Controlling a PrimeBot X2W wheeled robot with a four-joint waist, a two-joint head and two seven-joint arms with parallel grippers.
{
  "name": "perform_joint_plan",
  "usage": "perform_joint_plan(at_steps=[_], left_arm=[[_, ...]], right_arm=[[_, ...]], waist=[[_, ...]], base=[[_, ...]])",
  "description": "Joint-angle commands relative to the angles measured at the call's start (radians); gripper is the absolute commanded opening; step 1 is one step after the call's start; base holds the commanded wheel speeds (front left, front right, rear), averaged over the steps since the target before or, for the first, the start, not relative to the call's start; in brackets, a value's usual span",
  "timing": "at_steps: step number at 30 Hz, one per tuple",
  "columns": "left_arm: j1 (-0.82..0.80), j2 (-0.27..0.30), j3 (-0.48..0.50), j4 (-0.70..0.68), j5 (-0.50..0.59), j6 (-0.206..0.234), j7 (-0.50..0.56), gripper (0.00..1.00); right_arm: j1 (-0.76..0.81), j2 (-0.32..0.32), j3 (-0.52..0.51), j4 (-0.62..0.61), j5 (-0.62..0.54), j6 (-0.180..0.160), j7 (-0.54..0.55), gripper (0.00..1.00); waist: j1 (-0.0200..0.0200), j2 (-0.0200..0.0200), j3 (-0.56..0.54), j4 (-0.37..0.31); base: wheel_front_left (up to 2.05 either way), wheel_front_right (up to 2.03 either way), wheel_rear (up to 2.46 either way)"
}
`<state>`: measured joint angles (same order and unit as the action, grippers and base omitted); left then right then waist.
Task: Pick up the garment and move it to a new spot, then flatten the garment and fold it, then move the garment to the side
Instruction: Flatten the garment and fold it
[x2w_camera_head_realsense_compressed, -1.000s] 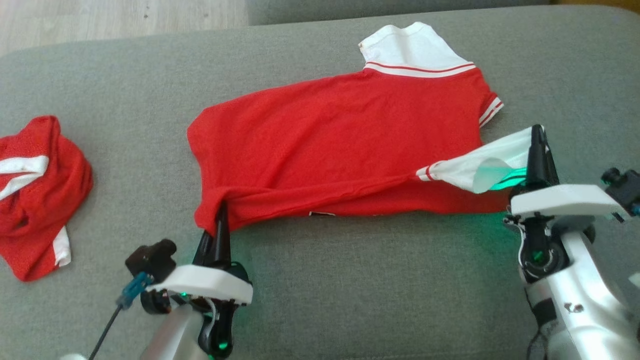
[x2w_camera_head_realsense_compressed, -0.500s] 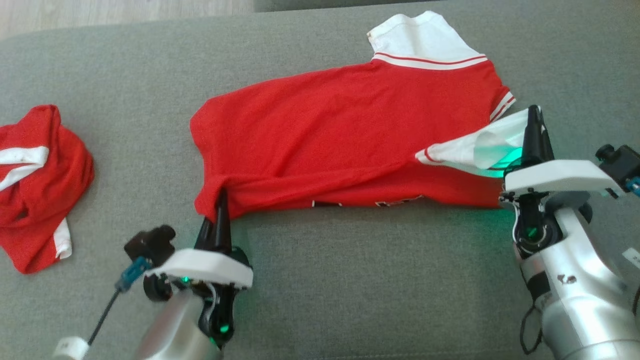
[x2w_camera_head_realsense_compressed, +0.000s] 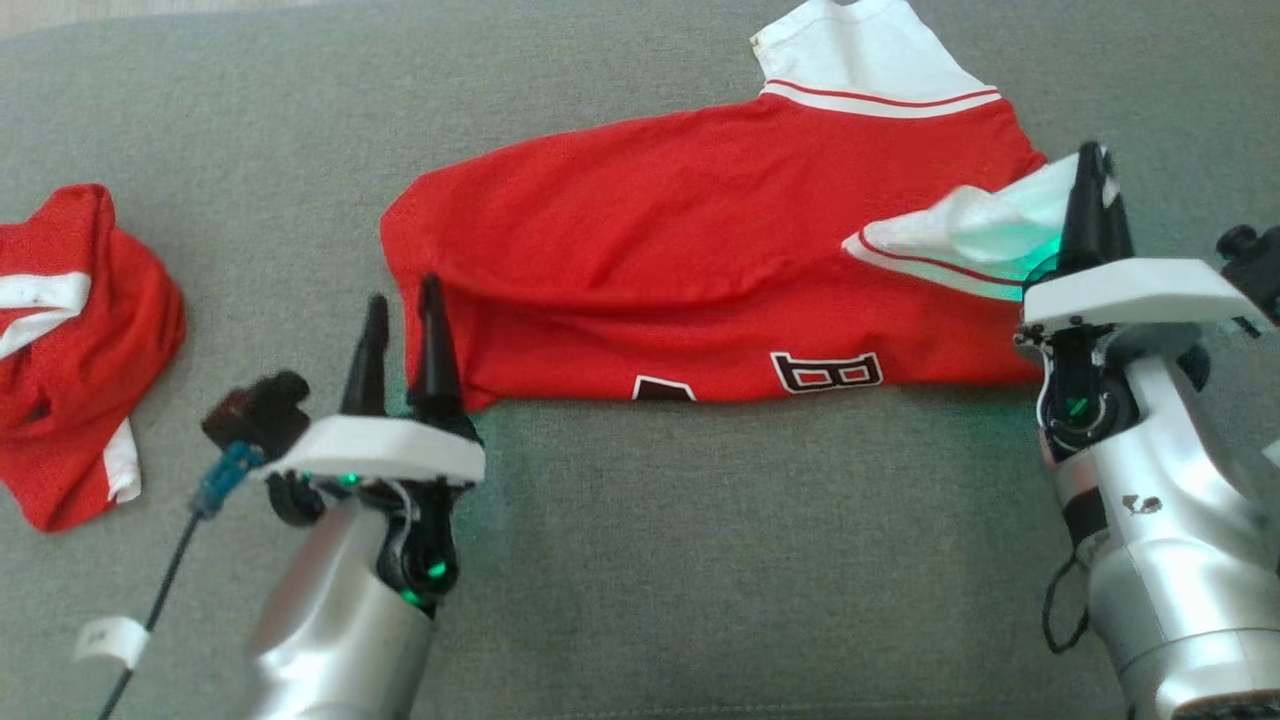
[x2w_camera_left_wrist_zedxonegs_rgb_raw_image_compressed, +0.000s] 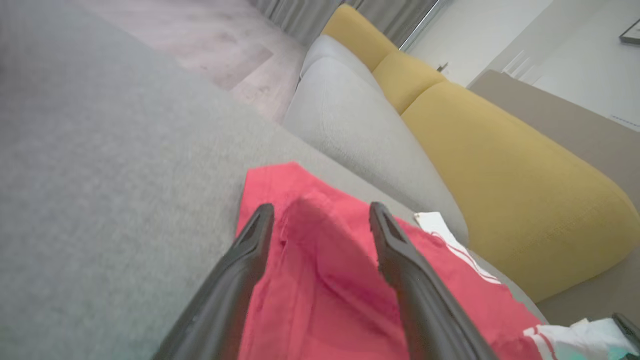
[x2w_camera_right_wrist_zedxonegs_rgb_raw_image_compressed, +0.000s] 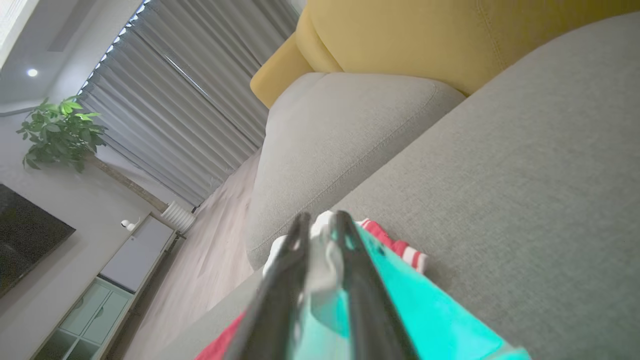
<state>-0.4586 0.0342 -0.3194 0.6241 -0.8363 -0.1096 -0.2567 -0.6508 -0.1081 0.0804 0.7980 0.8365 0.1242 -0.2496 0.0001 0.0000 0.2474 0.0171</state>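
Observation:
The garment (x2w_camera_head_realsense_compressed: 700, 230), a red shirt with white sleeves and black lettering, lies spread across the grey sofa seat (x2w_camera_head_realsense_compressed: 700, 560). My left gripper (x2w_camera_head_realsense_compressed: 404, 292) stands open at the shirt's near left corner, its fingers on either side of the red hem without pinching it. In the left wrist view the red cloth (x2w_camera_left_wrist_zedxonegs_rgb_raw_image_compressed: 325, 280) lies loose between the parted fingers of the left gripper (x2w_camera_left_wrist_zedxonegs_rgb_raw_image_compressed: 321, 207). My right gripper (x2w_camera_head_realsense_compressed: 1092, 165) is shut on the white sleeve (x2w_camera_head_realsense_compressed: 980, 235) at the shirt's right end and holds it lifted. The right wrist view shows the right gripper (x2w_camera_right_wrist_zedxonegs_rgb_raw_image_compressed: 322, 217) clamped on white fabric (x2w_camera_right_wrist_zedxonegs_rgb_raw_image_compressed: 325, 260).
A second red and white garment (x2w_camera_head_realsense_compressed: 70, 350) lies crumpled at the seat's left edge. Beyond the seat stand a grey cushion (x2w_camera_left_wrist_zedxonegs_rgb_raw_image_compressed: 360, 130) and a yellow cushion (x2w_camera_left_wrist_zedxonegs_rgb_raw_image_compressed: 500, 175). Bare grey seat stretches in front of the shirt.
My left gripper has opened and let go of the shirt's corner. The right gripper has carried the sleeve further away, and the lettering along the near edge now shows. The camera has tilted.

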Motion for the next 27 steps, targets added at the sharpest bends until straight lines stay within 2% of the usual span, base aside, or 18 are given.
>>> perform_joint_plan(at_steps=[1, 4, 7, 8, 9, 13, 16, 21, 27], left_arm=[[-0.032, 0.016, 0.050, -0.053, 0.033, 0.011, -0.005, 1.00], [-0.001, 0.016, 0.075, -0.079, 0.108, 0.032, -0.005, 1.00], [0.041, 0.016, 0.099, -0.094, 0.223, 0.070, -0.005, 1.00], [0.041, 0.016, 0.099, -0.094, 0.223, 0.070, -0.005, 1.00], [0.058, 0.016, 0.110, -0.099, 0.256, 0.085, -0.005, 1.00], [0.131, 0.016, 0.151, -0.124, 0.398, 0.142, -0.005, 1.00], [0.190, 0.016, 0.170, -0.141, 0.469, 0.166, -0.005, 1.00], [0.288, 0.016, 0.188, -0.167, 0.541, 0.188, -0.005, 1.00], [0.381, 0.016, 0.196, -0.182, 0.591, 0.191, -0.005, 1.00]], right_arm=[[-0.033, 0.015, 0.006, -0.056, -0.037, 0.007, -0.012, 1.00], [-0.002, 0.003, 0.000, -0.113, -0.137, 0.007, -0.012, 1.00], [0.049, -0.015, -0.007, -0.190, -0.299, 0.007, -0.012, 1.00], [0.049, -0.015, -0.007, -0.190, -0.299, 0.007, -0.012, 1.00], [0.070, -0.017, -0.010, -0.215, -0.356, 0.007, -0.012, 1.00], [0.166, -0.003, -0.040, -0.284, -0.549, 0.007, -0.012, 1.00], [0.239, 0.017, -0.072, -0.311, -0.645, 0.007, -0.012, 1.00], [0.343, 0.044, -0.095, -0.319, -0.726, 0.007, -0.012, 1.00], [0.422, 0.056, -0.105, -0.298, -0.750, 0.007, -0.012, 1.00]], waist=[[-0.0001, 0.0000, 0.002, 0.003], [-0.0001, 0.0000, -0.005, 0.004], [-0.0001, 0.0000, -0.019, 0.001], [-0.0001, 0.0000, -0.019, 0.001], [-0.0001, 0.0000, -0.025, 0.000], [-0.0001, 0.0000, -0.061, -0.004], [-0.0001, 0.0000, -0.096, -0.006], [-0.0001, 0.0000, -0.154, -0.010], [-0.0001, 0.0000, -0.210, -0.016]], base=[[0.00, 0.00, 0.00], [0.00, 0.00, 0.00], [0.00, 0.00, 0.00], [0.00, 0.00, 0.00], [0.00, 0.00, 0.00], [0.00, 0.00, 0.00], [0.00, 0.00, 0.00], [0.00, 0.00, 0.00], [0.00, 0.00, 0.00]])
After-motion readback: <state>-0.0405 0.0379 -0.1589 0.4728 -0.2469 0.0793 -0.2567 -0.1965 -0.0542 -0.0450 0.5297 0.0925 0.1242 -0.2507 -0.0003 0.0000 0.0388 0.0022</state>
